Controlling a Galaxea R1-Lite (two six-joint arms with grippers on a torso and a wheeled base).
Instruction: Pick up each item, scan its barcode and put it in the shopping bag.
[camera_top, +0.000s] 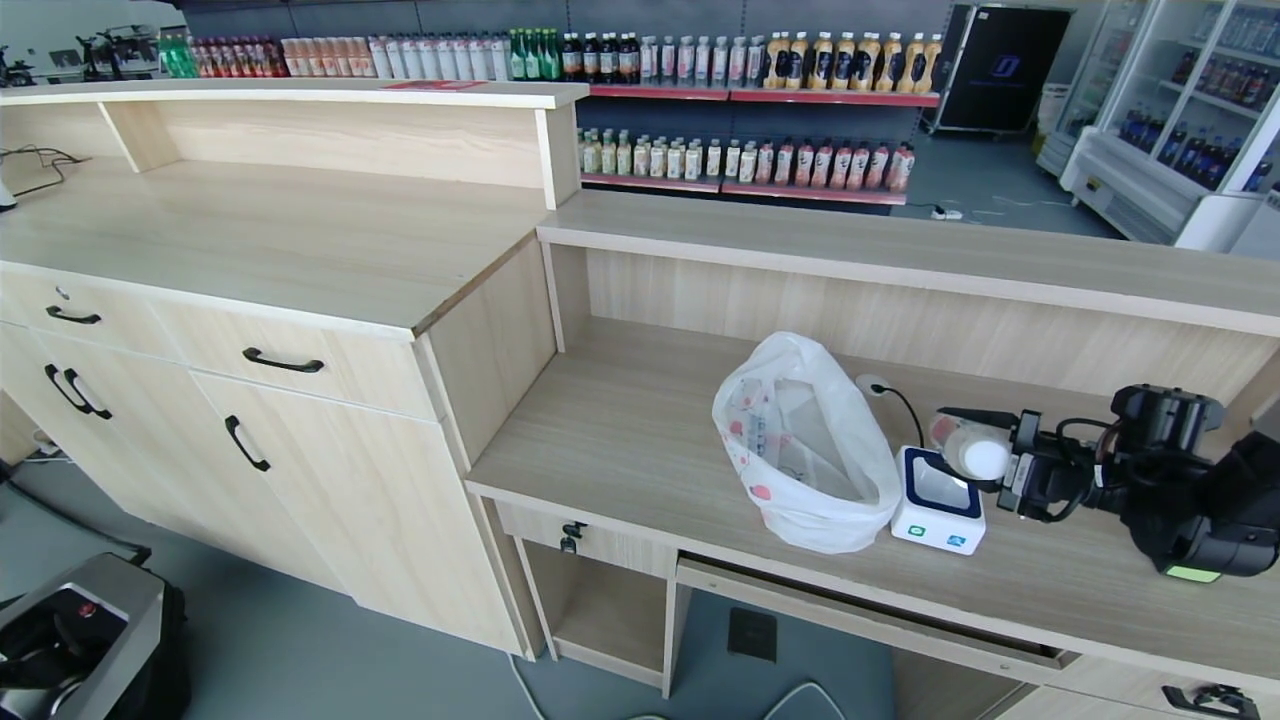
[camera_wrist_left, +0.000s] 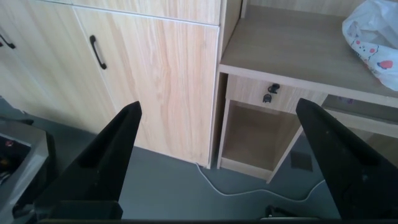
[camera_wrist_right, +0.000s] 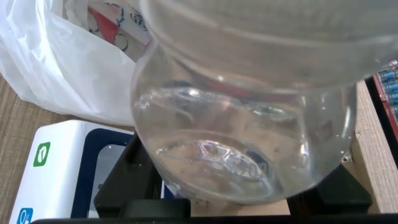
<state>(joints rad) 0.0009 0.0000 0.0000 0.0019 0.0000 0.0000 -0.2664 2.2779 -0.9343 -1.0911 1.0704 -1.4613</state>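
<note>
Head view: clamping clear bottle (camera_top: 968, 450) in right pincer (camera_top: 975, 452), holding it just above barcode scanner (camera_top: 938, 500), likely presenting the label for reading. Keeping shopping bag (camera_top: 800, 450) open just beside, on counter (camera_top: 620, 430), probably for a short drop.

Left wrist view: hanging left pincer (camera_wrist_left: 217, 106) wide open and empty, off the counter's front.

Right wrist view: pressing clear bottle close over barcode scanner. Finding no legible writing, only red and blue print on shopping bag.
</note>
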